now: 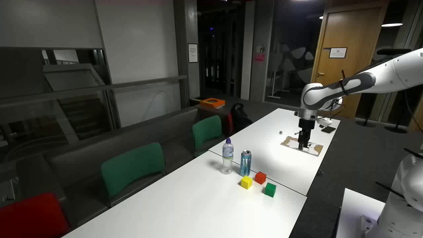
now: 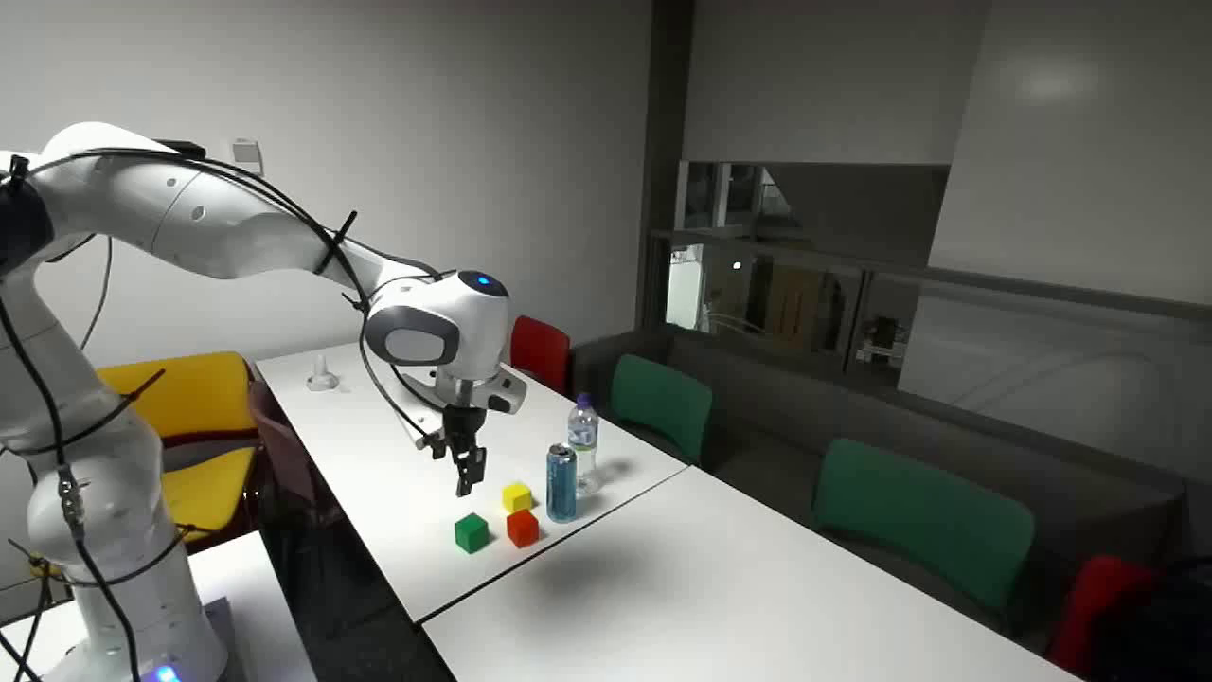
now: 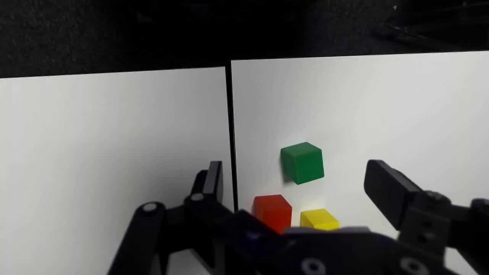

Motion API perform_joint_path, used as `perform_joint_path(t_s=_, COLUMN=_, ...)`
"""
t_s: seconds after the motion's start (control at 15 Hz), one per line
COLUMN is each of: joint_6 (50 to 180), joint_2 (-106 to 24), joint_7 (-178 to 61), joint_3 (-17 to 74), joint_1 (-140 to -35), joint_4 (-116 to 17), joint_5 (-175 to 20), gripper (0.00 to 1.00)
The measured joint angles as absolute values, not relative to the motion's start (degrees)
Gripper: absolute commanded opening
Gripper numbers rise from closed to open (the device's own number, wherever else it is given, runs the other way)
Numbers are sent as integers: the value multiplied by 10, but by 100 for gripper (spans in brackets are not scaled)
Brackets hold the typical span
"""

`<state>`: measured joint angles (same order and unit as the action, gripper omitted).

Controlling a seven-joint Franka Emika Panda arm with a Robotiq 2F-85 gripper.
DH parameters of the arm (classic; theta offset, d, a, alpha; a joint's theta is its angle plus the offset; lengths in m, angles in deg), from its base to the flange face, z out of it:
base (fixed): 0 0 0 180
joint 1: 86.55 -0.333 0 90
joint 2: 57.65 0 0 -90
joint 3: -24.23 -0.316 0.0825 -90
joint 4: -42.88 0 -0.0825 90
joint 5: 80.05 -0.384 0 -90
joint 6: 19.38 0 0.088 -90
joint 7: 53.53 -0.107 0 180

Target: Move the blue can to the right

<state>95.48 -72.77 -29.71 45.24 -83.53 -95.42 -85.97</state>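
A white surface (image 1: 198, 205) lies beneath the black two-fingered tool (image 3: 296, 170), released, its fingers spread wide. On the surface stands a clear plastic bottle (image 1: 227, 158), the slim blue metal can (image 1: 245, 163) upright just beside it. Farther from the bottle sit a red cube (image 2: 523, 529) and a yellow cube (image 2: 517, 497); a green cube (image 2: 472, 533) sits farthest.

This is most likely a meeting room in an office building. In an exterior view a long white bench (image 1: 185, 205), in two sections set end to end, runs from near to far, with green chairs (image 1: 135, 167) along its left side and a long grey padded seat (image 1: 99, 147) behind them. Past the far end stand a glass partition (image 1: 294, 66) and a wooden door (image 1: 357, 56) bearing a framed notice (image 1: 337, 53); dark carpet (image 1: 360, 158) lies on the right.
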Motion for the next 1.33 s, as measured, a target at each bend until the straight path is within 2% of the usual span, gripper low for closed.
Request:
perform_joint_path(t_s=0.6, joint_6=974, joint_2=-728, joint_7=-297, joint_3=429, joint_1=-829, joint_4=-953, joint_5=-870, gripper=100)
perform_joint_path(t_s=1.07, joint_6=1130, joint_2=-724, joint_7=-297, joint_3=348, joint_1=-846, joint_4=-953, joint_5=-870, gripper=100)
perform_joint_path(t_s=1.33, joint_6=1249, joint_2=-696, joint_7=-340, joint_3=306, joint_1=-851, joint_4=-951, joint_5=-800, gripper=100)
